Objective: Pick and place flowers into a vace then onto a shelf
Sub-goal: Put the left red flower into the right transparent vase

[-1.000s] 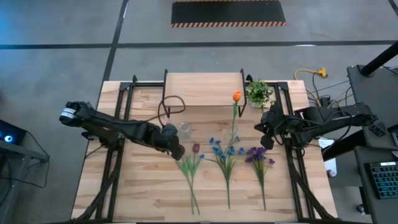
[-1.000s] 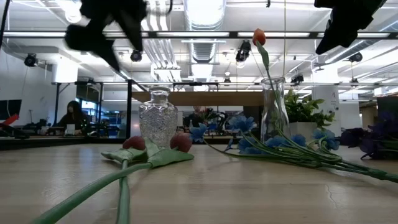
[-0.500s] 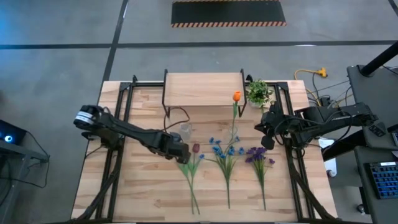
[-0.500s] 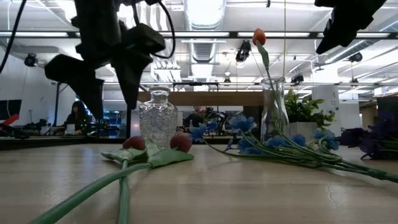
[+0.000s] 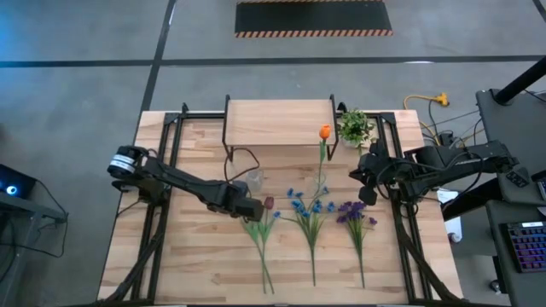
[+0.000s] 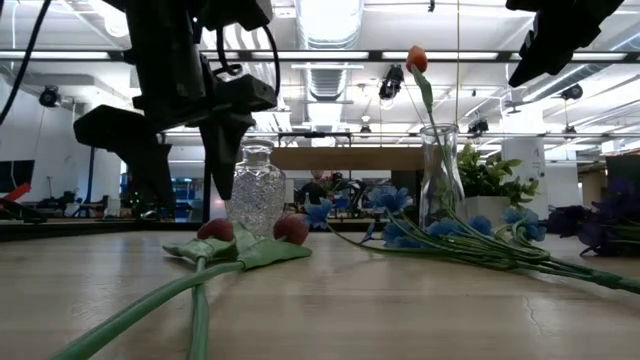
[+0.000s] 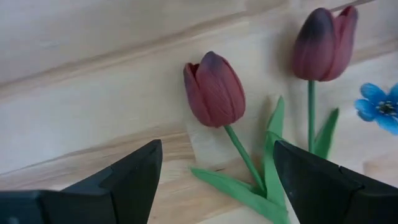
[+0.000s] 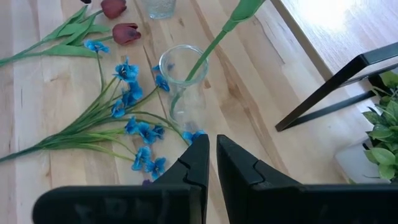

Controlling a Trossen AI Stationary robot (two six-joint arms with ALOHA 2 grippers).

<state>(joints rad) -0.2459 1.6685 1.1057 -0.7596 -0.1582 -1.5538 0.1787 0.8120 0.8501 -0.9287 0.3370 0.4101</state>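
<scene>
Two tulips lie on the table: a dark red one point(image 7: 214, 90) and a maroon one point(image 7: 323, 43), their stems running toward the near edge point(image 5: 264, 256). My left gripper point(image 7: 217, 180) is open and hovers just above the dark red tulip's head and stem; it also shows in the high view point(image 5: 249, 209) and the low view point(image 6: 180, 170). An orange tulip point(image 5: 324, 132) stands in a clear glass vase point(image 8: 183, 81). The blue bunch point(image 5: 309, 205) and the purple bunch point(image 5: 354, 213) lie flat. My right gripper point(image 8: 212, 165) is shut and empty, raised beside the vase.
A cut-glass vase point(image 6: 254, 190) stands just beyond the tulips. The shelf point(image 5: 279, 122) stands at the far edge, with a potted plant point(image 5: 355, 126) to its right. Black frame rails run along both table sides point(image 5: 158, 230).
My left gripper has come down almost straight to just over the tulip heads. The flowers and my right arm have stayed still.
</scene>
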